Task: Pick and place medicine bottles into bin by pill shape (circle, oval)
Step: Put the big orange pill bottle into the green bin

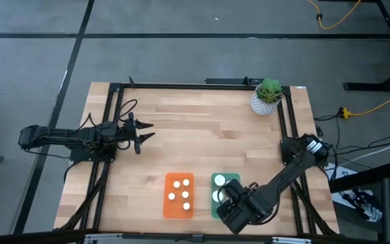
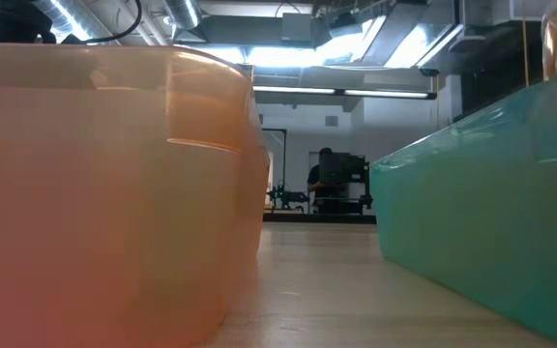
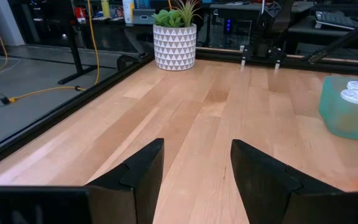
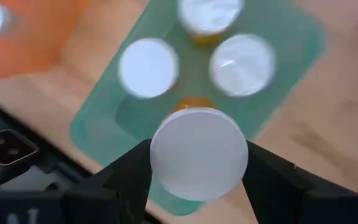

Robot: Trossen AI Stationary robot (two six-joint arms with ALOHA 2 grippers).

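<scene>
The right claw (image 4: 199, 165) hangs over the teal-green tray (image 1: 217, 203), near the front edge of the counter (image 1: 202, 135). Its two fingers press on the sides of a big bottle (image 4: 199, 152) with a white cap and an amber body. The bottle is held upright above the tray.

Three more big bottles (image 4: 146, 67) stand inside the teal-green tray, under the held one. Their white caps face up.

The orange tray (image 1: 168, 203) sits just beside the teal-green one, on its left, also near the front edge. Five tiny bottles (image 1: 181, 192) stand in it, and only their little white caps show from above.

The left claw (image 1: 141, 134) is by the left edge of the counter, well apart from both trays. Its fingers (image 3: 138, 174) are spread apart and hold nothing. Bare wood shows between them.

A white pot with a green plant (image 1: 267, 97) stands at the far right corner of the counter.
</scene>
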